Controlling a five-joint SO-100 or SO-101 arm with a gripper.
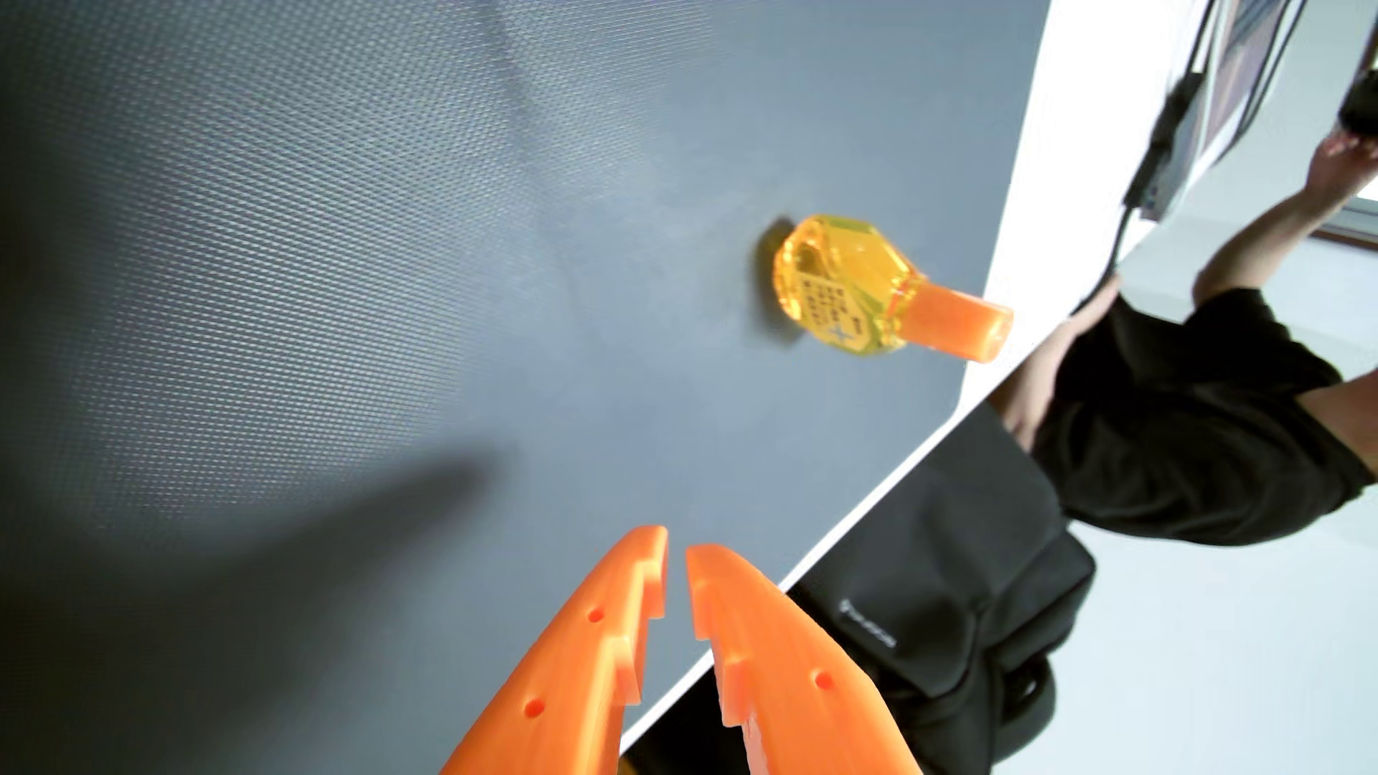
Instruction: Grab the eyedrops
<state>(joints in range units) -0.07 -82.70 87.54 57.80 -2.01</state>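
Observation:
In the wrist view a small clear yellow eyedrops bottle (857,287) with an orange cap (962,324) stands on the dark grey mat (373,261), cap pointing to the right of the picture. My orange gripper (676,548) enters from the bottom edge. Its two toothed fingers (596,633) are almost together, with only a narrow gap and nothing between them. The bottle lies well beyond the fingertips, up and to the right, apart from them.
The mat ends at a white table edge (992,358) close to the bottle's cap. Beyond it a person in a black shirt (1193,417) sits by a black bag (947,581). Cables (1163,149) hang at the top right.

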